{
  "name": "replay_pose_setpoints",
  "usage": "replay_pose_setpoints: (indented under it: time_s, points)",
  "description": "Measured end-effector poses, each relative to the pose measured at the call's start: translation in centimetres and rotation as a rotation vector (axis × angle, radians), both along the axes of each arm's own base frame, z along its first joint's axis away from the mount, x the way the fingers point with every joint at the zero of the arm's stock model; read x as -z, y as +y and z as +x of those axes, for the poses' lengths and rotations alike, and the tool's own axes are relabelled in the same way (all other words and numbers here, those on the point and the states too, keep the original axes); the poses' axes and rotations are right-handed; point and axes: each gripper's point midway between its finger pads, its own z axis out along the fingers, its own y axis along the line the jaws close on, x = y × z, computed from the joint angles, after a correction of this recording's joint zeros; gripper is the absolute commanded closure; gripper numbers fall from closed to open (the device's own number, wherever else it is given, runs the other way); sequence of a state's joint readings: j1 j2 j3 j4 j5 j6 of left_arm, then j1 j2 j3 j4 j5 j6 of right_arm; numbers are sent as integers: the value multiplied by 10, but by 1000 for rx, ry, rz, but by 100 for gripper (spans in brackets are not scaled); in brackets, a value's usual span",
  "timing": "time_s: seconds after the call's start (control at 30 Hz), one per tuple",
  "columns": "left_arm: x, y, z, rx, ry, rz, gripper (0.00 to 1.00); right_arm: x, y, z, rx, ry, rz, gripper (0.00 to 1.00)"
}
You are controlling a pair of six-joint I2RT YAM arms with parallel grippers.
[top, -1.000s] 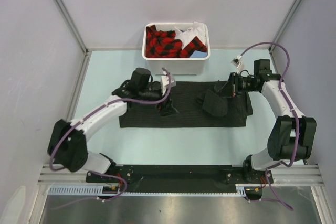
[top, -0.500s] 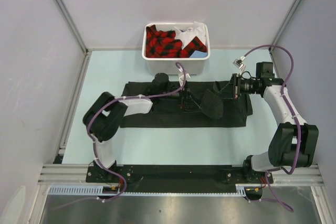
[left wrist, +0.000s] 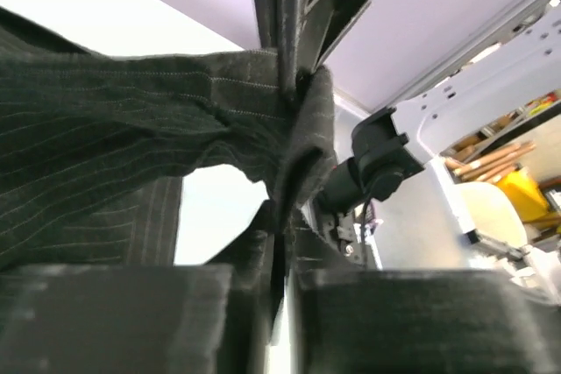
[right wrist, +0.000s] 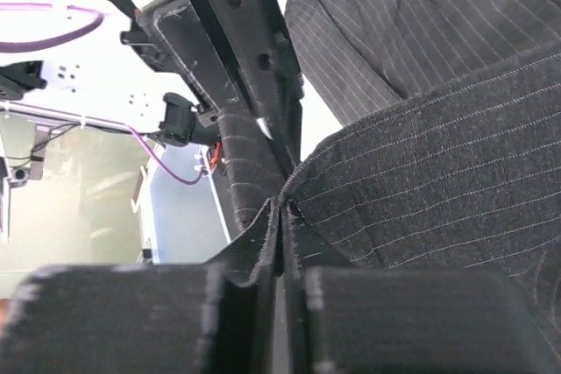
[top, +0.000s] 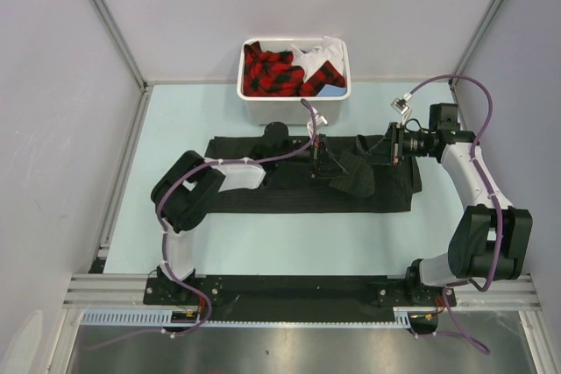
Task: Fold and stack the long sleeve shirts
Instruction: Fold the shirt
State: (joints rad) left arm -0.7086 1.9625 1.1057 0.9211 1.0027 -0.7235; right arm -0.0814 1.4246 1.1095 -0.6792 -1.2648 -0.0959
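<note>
Left pincer [top: 316,161] on shirt [top: 294,200], long axis left-right

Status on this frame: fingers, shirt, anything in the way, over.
Left fingers shut on black shirt. Right fingers shut on it too. Shirt part lifted mid-table, rest flat. Bin behind, not in the way.

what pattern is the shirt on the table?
The shirt is charcoal with fine pale pinstripes; right wrist view shows it best.
</note>
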Motion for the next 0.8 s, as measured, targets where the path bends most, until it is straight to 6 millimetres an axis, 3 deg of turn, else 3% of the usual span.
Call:
replay_pose_setpoints:
  time_s: [0.1, 0.13, 0.23, 0.37, 0.53, 0.6, 0.8]
  points:
    - [-1, 1, 7, -17, 17, 41, 100, 1, -2, 2, 12, 3, -6, 71]
    - [-1, 2, 11, -31, 14, 71, 100, 2, -3, 3, 16, 1, -11, 60]
    - [-16, 0, 40, -116, -86, 169, 100, 5, -9, 7, 46, 5, -28, 45]
    - [-68, 5, 90, -248, -389, 292, 100, 11, -19, 15, 96, -3, -57, 44]
    - [-133, 33, 136, -405, -795, 438, 100, 23, -38, 27, 191, -16, -95, 49]
    - [-142, 45, 148, -451, -909, 514, 100, 27, -42, 28, 219, -16, -108, 53]
    - [-144, 69, 174, -519, -1127, 716, 100, 43, -41, 31, 274, -19, -140, 68]
